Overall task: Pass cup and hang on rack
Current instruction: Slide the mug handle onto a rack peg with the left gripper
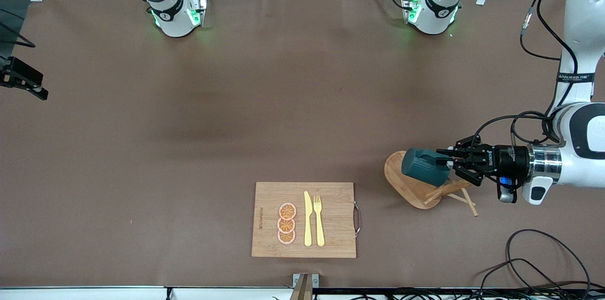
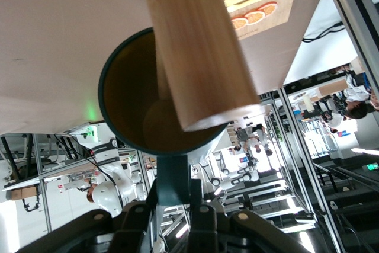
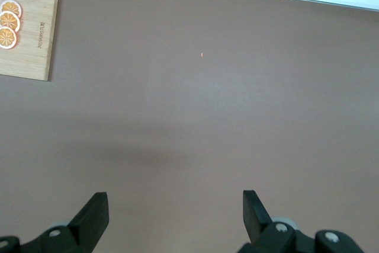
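The dark teal cup [image 1: 424, 167] is in the air over the rack [image 1: 410, 187], which stands toward the left arm's end of the table. My left gripper [image 1: 443, 161] is shut on the cup's handle [image 2: 174, 177] and holds the cup on its side. In the left wrist view the cup's mouth [image 2: 127, 102] faces the rack's wooden post [image 2: 198, 51], which crosses the opening, and a thin peg [image 2: 161, 84] reaches into it. The left gripper [image 2: 175, 208] shows at the edge of that view. My right gripper [image 3: 174, 211] is open and empty above bare table; it shows at the left edge of the front view.
A wooden cutting board [image 1: 331, 238] with three orange slices [image 1: 286, 223], a yellow knife [image 1: 307, 218] and a fork [image 1: 319, 219] lies near the front camera. Its corner shows in the right wrist view [image 3: 35, 57]. Cables [image 1: 534, 262] lie near the left arm's front corner.
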Robot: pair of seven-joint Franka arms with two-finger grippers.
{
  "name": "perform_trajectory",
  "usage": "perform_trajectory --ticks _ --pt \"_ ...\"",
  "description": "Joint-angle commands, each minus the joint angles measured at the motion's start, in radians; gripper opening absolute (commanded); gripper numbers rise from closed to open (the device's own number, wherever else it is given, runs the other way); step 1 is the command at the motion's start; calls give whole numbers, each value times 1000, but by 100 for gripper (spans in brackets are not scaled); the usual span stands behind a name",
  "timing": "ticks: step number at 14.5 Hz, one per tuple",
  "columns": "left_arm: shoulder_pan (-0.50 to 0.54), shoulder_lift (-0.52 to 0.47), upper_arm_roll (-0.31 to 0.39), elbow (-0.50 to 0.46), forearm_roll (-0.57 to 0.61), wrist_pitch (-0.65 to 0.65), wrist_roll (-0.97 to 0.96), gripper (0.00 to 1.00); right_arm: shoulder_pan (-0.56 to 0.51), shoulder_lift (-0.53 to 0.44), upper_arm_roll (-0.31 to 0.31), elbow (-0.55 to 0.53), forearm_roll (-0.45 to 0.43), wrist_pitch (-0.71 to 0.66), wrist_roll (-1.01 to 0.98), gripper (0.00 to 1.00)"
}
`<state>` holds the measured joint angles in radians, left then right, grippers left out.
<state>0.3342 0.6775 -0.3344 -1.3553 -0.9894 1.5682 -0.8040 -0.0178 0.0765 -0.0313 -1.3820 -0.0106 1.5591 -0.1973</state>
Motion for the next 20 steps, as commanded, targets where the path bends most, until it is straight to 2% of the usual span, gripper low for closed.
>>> perform_trajectory --ticks 1,5,8,13,16,20 --pt "6 10 0 5 -32 -17 20 0 24 -6 14 6 -80 -2 -2 100" --pt "26 17 0 5 -34 -17 46 0 30 -6 14 6 -80 -8 41 100" --pt "28 25 0 5 -34 -17 58 1 26 -6 14 6 -62 -4 151 100" --pt "43 48 0 5 -70 -17 82 1 24 -6 13 8 -58 -1 154 100" --pt "45 53 0 5 -75 -17 83 1 7 -4 7 8 -25 -2 151 100" --pt "45 59 0 5 -75 -17 83 4 15 -6 13 8 -37 -5 144 100"
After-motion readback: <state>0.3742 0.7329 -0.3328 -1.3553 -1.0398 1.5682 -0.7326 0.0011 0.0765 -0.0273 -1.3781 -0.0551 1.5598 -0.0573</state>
